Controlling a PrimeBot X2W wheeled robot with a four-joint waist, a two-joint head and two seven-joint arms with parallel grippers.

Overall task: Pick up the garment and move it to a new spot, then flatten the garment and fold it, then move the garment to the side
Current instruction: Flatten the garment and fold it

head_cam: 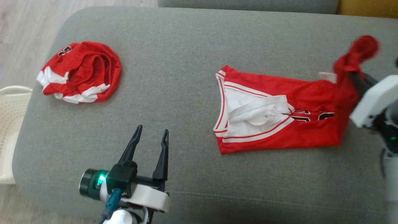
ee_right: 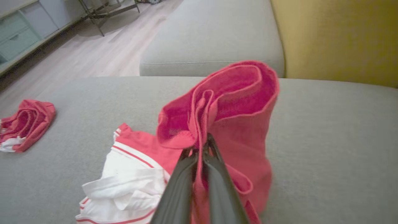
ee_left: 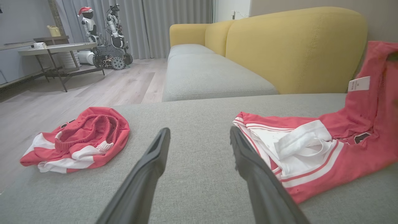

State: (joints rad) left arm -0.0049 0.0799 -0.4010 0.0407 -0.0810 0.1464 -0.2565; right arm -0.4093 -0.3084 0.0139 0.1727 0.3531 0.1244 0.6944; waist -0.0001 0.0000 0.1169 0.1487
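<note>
Grey cushion [head_cam: 186,62], jersey [head_cam: 311,133] (in right gripper [ee_right: 202,145])

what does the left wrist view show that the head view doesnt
Left wrist view adds a round table, another robot and curtains across the room. Head view adds a white basket beside the grey cushion and the right arm's pale wrist by the raised end of the jersey. Both share that cushion, the jersey, the crumpled red garment and the open left gripper.
</note>
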